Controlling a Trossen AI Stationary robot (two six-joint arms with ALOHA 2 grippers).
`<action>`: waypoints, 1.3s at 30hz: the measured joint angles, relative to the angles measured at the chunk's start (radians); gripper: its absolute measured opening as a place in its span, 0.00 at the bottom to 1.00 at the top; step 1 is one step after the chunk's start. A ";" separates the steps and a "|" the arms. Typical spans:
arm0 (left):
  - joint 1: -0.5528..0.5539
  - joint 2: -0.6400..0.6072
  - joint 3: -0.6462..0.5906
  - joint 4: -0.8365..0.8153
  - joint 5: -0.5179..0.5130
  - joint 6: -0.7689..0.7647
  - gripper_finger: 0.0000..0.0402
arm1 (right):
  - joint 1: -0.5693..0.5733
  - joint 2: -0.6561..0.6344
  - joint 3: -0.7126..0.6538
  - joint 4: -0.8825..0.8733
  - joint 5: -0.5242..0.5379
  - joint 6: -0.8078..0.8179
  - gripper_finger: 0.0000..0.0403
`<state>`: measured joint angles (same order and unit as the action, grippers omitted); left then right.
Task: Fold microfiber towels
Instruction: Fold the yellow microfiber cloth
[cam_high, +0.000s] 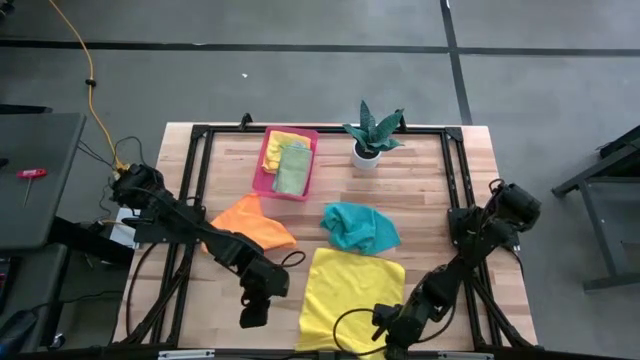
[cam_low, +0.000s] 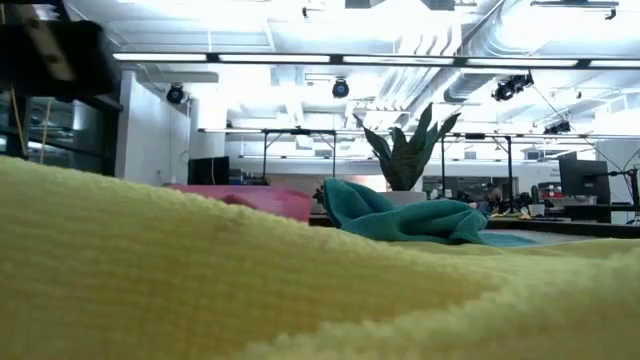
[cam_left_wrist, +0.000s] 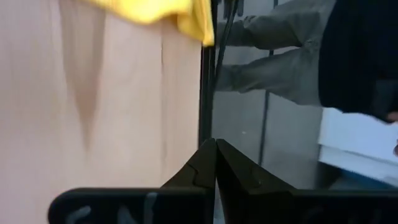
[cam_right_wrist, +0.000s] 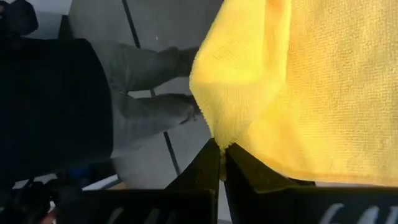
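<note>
A yellow towel (cam_high: 350, 290) lies spread flat at the table's near middle; it also fills the foreground of the low view (cam_low: 200, 280). A crumpled teal towel (cam_high: 360, 228) lies behind it, and an orange towel (cam_high: 255, 222) lies to the far left of it. My left gripper (cam_high: 254, 314) is shut over bare wood left of the yellow towel's near left corner (cam_left_wrist: 177, 15). My right gripper (cam_high: 390, 335) is shut at the towel's near right corner. My right gripper's shut fingertips (cam_right_wrist: 211, 158) meet right at the yellow towel's near right corner (cam_right_wrist: 217, 132), slanting down at it. They hold the cloth. The towel lies on the table, but for the corner, which my right gripper holds up.
A pink tray (cam_high: 262, 172) at the far middle holds a folded yellow and a folded light green towel. A potted plant (cam_high: 370, 135) stands to its right. Black frame rails (cam_high: 200, 180) run along the table's sides. A person's legs (cam_right_wrist: 149, 87) show beyond the near edge.
</note>
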<state>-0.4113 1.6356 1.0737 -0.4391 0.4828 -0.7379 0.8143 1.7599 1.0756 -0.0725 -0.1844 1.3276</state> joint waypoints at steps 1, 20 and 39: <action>0.003 0.000 0.000 0.007 -0.007 0.036 0.00 | -0.004 0.000 0.000 -0.001 0.000 -0.004 0.00; -0.072 0.004 0.000 0.120 -0.352 0.521 0.35 | -0.042 0.000 0.000 -0.006 -0.001 -0.022 0.00; -0.216 0.291 0.009 0.482 -0.476 -0.026 0.47 | -0.041 0.000 0.000 -0.023 0.060 -0.018 0.00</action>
<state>-0.6270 1.9263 1.0828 0.0427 0.0068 -0.7637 0.7738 1.7599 1.0756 -0.0952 -0.1242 1.3094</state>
